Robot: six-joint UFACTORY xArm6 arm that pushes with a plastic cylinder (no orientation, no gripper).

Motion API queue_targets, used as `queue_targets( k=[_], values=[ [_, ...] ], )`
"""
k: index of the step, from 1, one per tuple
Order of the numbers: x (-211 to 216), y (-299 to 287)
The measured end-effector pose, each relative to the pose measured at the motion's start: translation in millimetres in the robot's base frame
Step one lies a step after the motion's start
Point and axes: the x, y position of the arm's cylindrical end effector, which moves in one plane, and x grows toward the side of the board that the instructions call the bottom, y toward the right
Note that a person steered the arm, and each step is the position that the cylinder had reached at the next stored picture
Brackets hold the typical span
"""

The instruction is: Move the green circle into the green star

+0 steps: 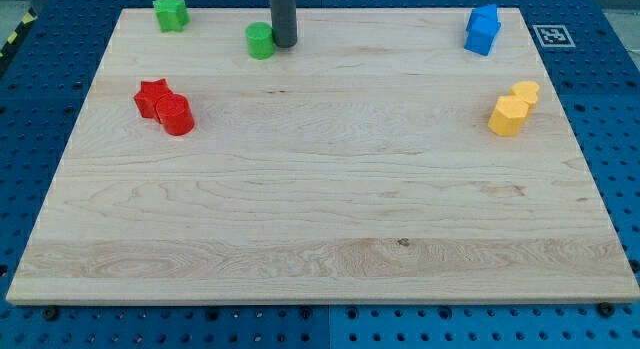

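The green circle (261,40) sits near the view's top, left of centre. The green star (171,13) lies at the top left corner of the board, apart from the circle, further left and slightly higher. My tip (286,44) is at the lower end of the dark rod, right beside the green circle on its right side, touching or nearly touching it.
A red star (152,95) and a red cylinder (177,116) touch each other at the left. Two blue blocks (482,30) sit at the top right. Two yellow blocks (513,110) sit at the right. The wooden board (330,219) lies on a blue perforated table.
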Motion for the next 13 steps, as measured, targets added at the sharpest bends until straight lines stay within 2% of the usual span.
queue_targets(
  k=[3, 6, 10, 13],
  values=[
    [21.6, -0.2],
    [11.8, -3.4],
    [11.6, -64.7],
    [-10.2, -101.2]
  ],
)
